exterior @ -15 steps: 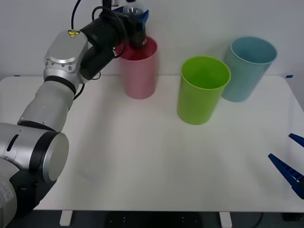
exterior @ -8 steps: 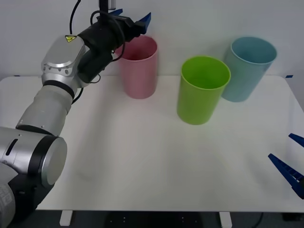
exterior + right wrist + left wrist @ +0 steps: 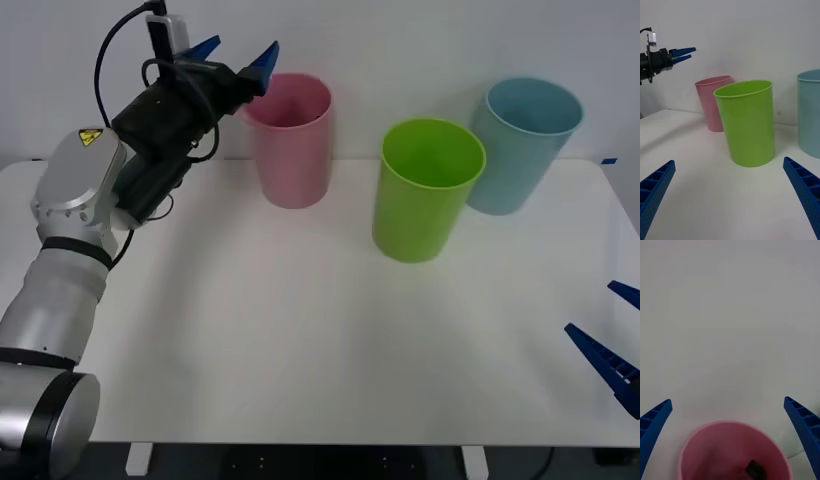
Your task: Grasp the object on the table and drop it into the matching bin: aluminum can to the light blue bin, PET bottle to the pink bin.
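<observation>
The bench (image 3: 300, 340) is a wide, flat white top with rounded corners; the front view takes in nearly all of it, with a broad bare stretch between the bins and the near edge, while the right wrist view sees it low and close, running back to the wall; three tall plastic bins stand along its far side, each smooth, round-rimmed and tapering to the base; the pink bin (image 3: 291, 140) is farthest to the robot's left, the green bin (image 3: 425, 190) sits a little nearer in the middle, and the light blue bin (image 3: 520, 145) stands just behind and to the right of the green one, close to the right edge; the gap between pink and green is wider than that between green and blue; the left claw (image 3: 232, 54) hangs in the air above and to the left of the pink bin's rim, its ribbed blue fingers spread wide and gripping nothing; the right wrist view shows it from the side, level with the wall above the pink bin; the left wrist view looks down into the pink bin (image 3: 730, 450), where a small dark shape, the bottle (image 3: 753, 468), lies at the bottom, too dim to make out further; the front view sees some of the inside of that bin; the right claw (image 3: 612, 340) waits low at the bench's right edge, fingers apart and empty.
</observation>
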